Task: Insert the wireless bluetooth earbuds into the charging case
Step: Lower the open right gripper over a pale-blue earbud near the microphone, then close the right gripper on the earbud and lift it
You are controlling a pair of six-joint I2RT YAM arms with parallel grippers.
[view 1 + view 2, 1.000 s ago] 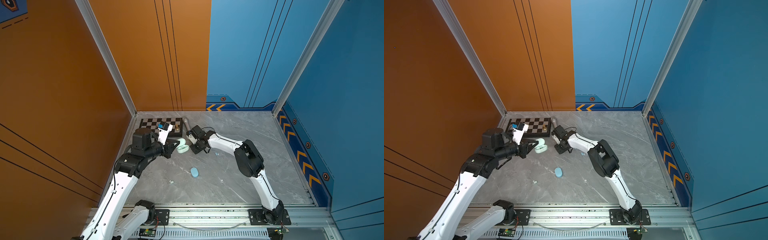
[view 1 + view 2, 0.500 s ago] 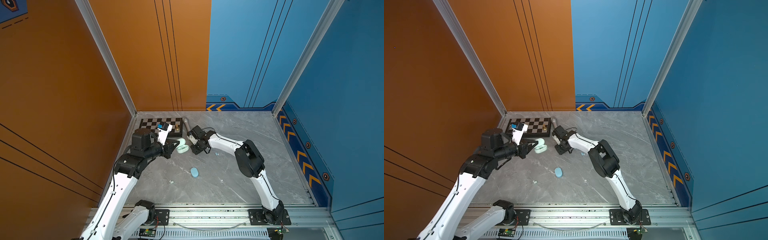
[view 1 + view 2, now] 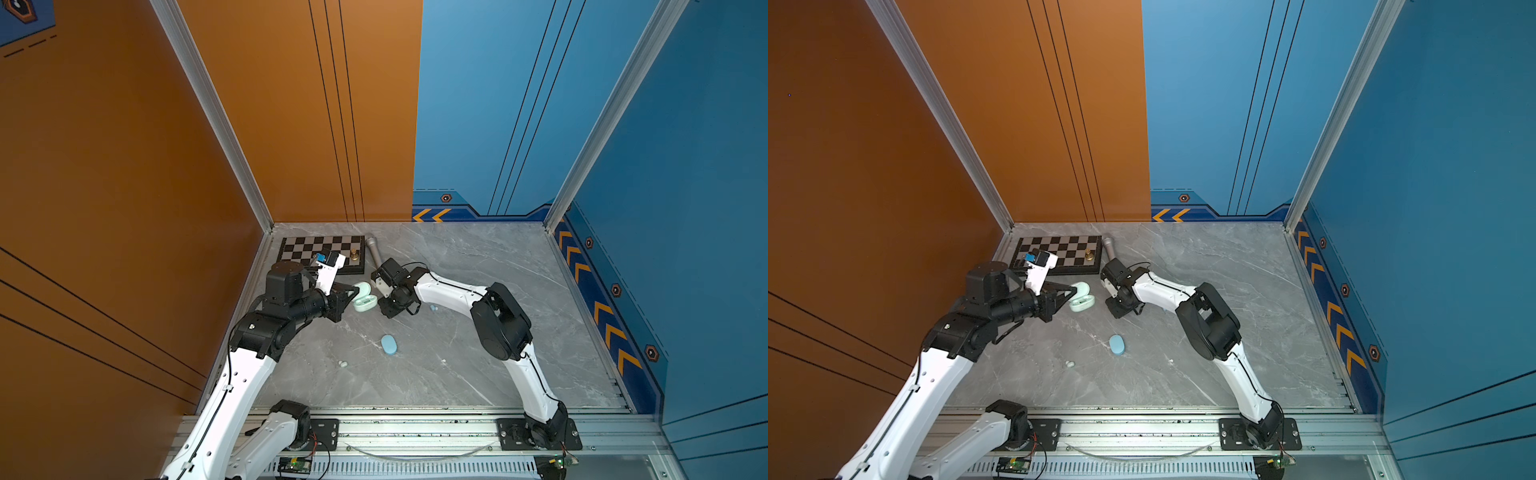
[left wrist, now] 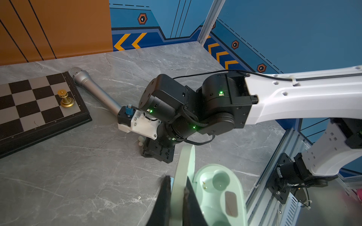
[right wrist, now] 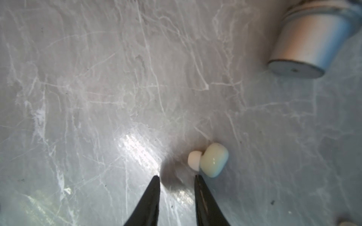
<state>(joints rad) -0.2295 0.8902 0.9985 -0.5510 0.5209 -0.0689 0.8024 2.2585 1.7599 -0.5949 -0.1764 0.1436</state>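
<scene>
left claw [image 4: 176,184] clenched on mint charging case [image 4: 233,182] lid; right claw [image 5: 177,177] released, earbud [image 5: 213,159] just beside its tip on counter [image 5: 98,78].

I can read no words, brand names or numbers anywhere from here; the only signs are orange chevrons [image 3: 432,215] and small hexagon badges [image 3: 446,198] printed on the dark-blue wall band [image 3: 457,208] skirting the tabletop.

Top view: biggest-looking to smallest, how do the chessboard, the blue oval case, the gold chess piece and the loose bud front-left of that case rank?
1. chessboard, clearly the largest
2. blue case
3. gold chess piece and loose earbud: both tiny, too alike to rank
</scene>
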